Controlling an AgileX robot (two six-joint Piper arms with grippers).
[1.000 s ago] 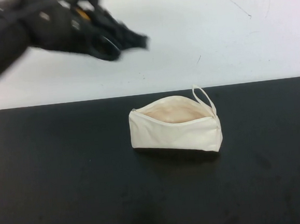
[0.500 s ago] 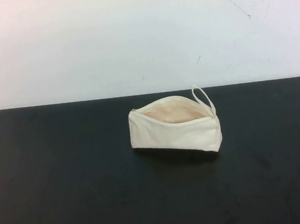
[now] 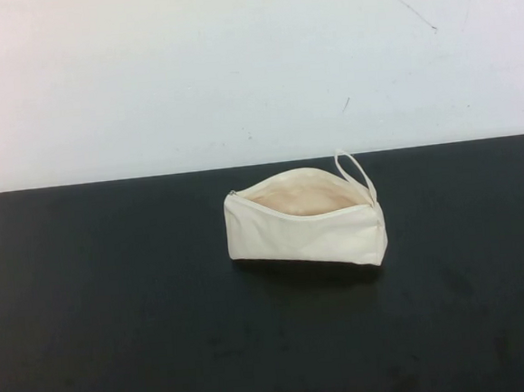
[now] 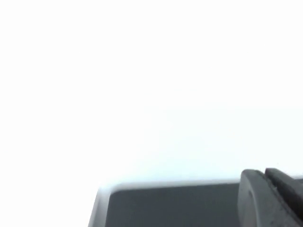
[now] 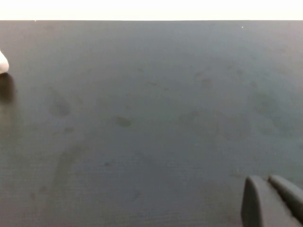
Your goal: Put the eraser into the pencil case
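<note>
The cream-white fabric zip pencil case [image 3: 305,218] lies near the middle of the black worktop [image 3: 116,307], its zip open on a pale beige lining, its thin loop strap [image 3: 355,172] at the right end. The eraser is not visible. The left gripper [image 4: 272,198] hangs by the worktop's edge, the right gripper [image 5: 272,201] low over bare worktop, well apart from the case; both grippers' fingers are closed.

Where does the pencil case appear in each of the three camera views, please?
High view: the pencil case lies unzipped at the middle of the black mat; neither gripper shows here.
Left wrist view: not in it; the left gripper looks past the mat's edge.
Right wrist view: only a white sliver at the picture's edge, probably the case; the right gripper hangs over bare mat.
Shared landmark: the black mat.
</note>
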